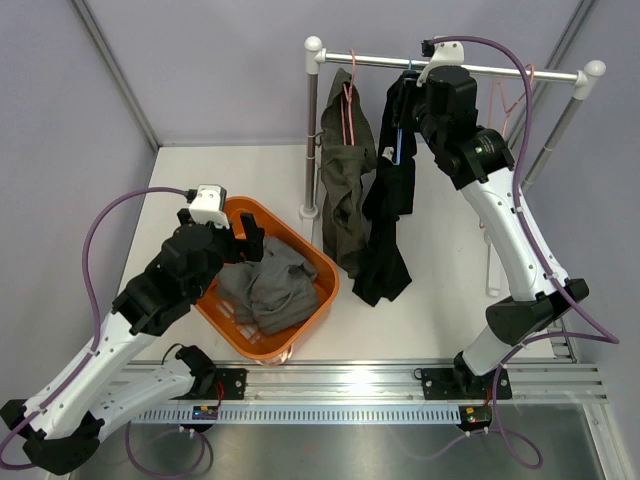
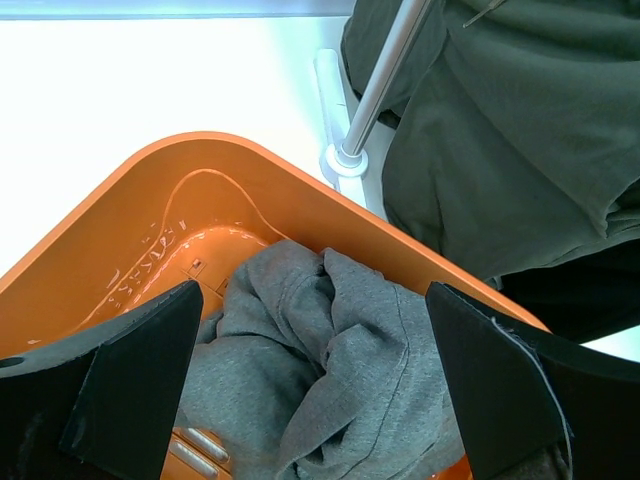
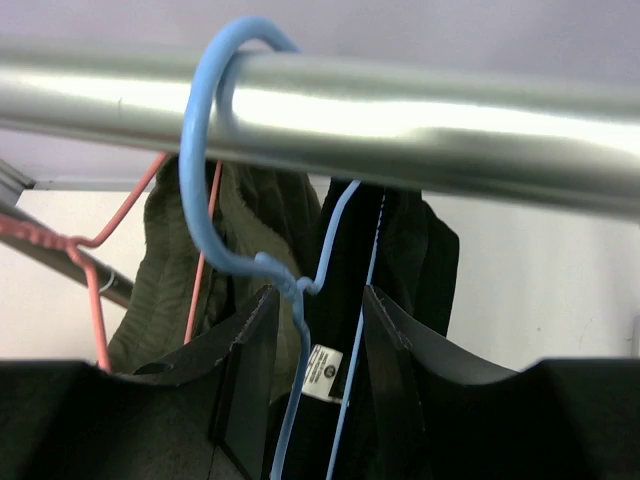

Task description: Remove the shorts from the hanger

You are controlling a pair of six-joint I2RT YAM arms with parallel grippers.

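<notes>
Right gripper: up at the top of the frame, right gripper [image 3: 320, 305] is at the rail [image 3: 400, 110], and its fingers are apart, one on each side of the neck of the blue hanger [image 3: 192, 150]. There is a gap on both sides and neither pad is pinching the wire.
Blue hanger: its hook is over the rail, with the wire running down between the fingers in the lower middle of the wrist view.
Black shorts: black shorts [image 1: 385, 230] hang from that blue hanger in the centre of the overhead view, draped long, with the hem down near the table [image 1: 440, 300]. A small white label [image 3: 322, 372] shows just below the fingers.
Olive shorts: olive shorts [image 1: 345, 180] are just left of the black pair, on the pink hanger [image 3: 40, 233].
Left gripper: left gripper [image 2: 312, 300] is at lower left overhead, fingers spread wide and clamped on nothing, hovering over the orange basket [image 2: 250, 170].
Basket: a crumpled grey garment [image 2: 330, 350] lies inside, directly beneath the open fingers.
</notes>
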